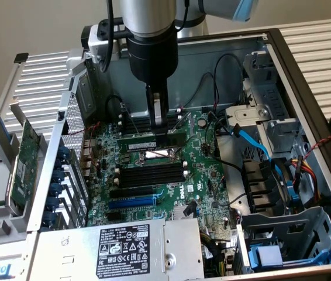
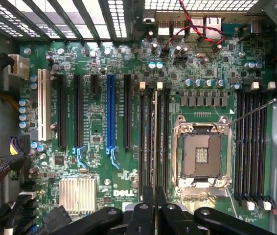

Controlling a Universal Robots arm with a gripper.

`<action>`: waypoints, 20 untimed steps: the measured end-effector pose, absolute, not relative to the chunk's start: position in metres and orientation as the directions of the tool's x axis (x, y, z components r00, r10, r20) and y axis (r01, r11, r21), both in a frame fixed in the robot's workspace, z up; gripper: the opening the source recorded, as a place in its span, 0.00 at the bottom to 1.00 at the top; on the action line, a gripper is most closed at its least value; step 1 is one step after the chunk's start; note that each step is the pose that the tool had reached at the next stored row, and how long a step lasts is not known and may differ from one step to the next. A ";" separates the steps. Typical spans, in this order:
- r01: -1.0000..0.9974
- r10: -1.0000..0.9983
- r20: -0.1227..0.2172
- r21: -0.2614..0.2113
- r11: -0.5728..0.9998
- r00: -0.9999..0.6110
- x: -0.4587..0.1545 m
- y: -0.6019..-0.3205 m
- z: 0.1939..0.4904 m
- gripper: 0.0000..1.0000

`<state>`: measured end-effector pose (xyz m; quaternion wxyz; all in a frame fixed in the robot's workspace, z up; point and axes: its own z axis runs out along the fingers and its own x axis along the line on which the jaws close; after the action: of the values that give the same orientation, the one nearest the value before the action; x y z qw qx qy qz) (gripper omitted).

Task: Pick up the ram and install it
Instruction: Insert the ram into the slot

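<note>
Claw (image 1: 158, 119) is down inside the open computer case (image 1: 235, 47). Its fingers are drawn in tight, clenched on the top edge of the ram (image 1: 145, 142) at about mid-length. From the wrist view I see the claw (image 2: 151, 201) with both fingers pressed close and the ram (image 2: 155, 142) edge-on between them, a thin pale line.

Ram: a long narrow green stick with a white label on the face toward the exterior view and dark chips along it. It stands on edge and level, just beside the processor socket (image 1: 154, 156). It runs parallel to the memory slots (image 1: 137, 124) that lie above the socket in the exterior view. In the wrist view it lines up along one slot of the bank (image 2: 148, 122) on the blue slot's side, next to the socket (image 2: 199, 152). I cannot tell whether its lower edge is seated in the slot or only sits at it.

A second bank of black slots (image 1: 154, 174) lies on the socket's other side, apart from the ram
</note>
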<state>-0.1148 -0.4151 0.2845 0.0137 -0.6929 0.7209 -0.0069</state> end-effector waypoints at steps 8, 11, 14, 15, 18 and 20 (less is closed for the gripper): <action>-0.999 -0.999 -0.009 -0.034 0.040 -0.039 -0.119 -0.415 0.281 0.13; -0.999 -0.999 -0.008 -0.034 0.040 -0.039 -0.122 -0.413 0.276 0.13; -0.999 -0.999 -0.007 -0.034 0.040 -0.039 -0.123 -0.408 0.271 0.13; -0.999 -0.999 -0.006 -0.034 0.040 -0.039 -0.123 -0.406 0.270 0.13; -0.999 -0.999 -0.004 -0.034 0.039 -0.039 -0.124 -0.405 0.266 0.13; -0.999 -0.999 -0.003 -0.034 0.039 -0.039 -0.124 -0.405 0.264 0.13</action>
<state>-0.1236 -0.4047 0.2644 0.0130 -0.6930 0.7207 -0.0113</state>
